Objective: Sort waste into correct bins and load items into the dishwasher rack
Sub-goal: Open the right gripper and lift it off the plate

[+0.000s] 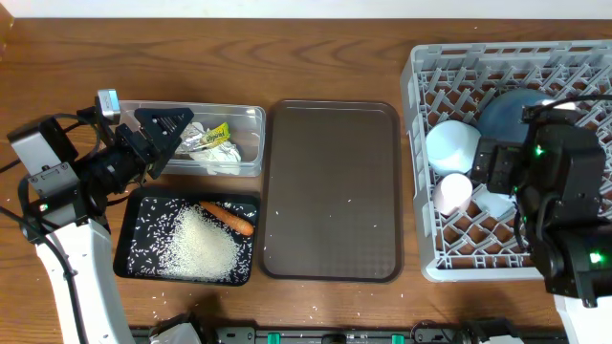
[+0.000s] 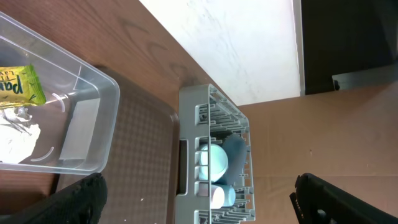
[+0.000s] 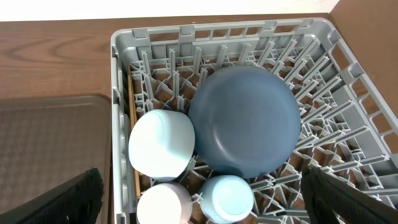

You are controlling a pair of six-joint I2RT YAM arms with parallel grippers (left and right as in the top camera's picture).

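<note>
The grey dishwasher rack [image 1: 430, 76] at the right holds the blue plate [image 3: 245, 121], light-blue bowl [image 3: 161, 143], pink cup [image 3: 163, 204] and small blue cup [image 3: 229, 198]. A wooden stick [image 3: 132, 124] lies along its left inner wall. My right gripper [image 3: 205, 208] hangs open and empty above the cups. The clear tub [image 1: 244, 113] holds the green-yellow wrapper [image 2: 18, 84], foil [image 2: 15, 115] and tissue [image 2: 15, 140]. The black tray [image 1: 186, 279] holds rice [image 1: 201, 244] and the carrot piece [image 1: 228, 217]. My left gripper [image 1: 170, 134] is open and empty over the tub's left end.
The brown serving tray [image 1: 332, 191] lies between the bins and the rack, with a few loose rice grains on it. A few grains also lie on the table near its front edge [image 1: 316, 306].
</note>
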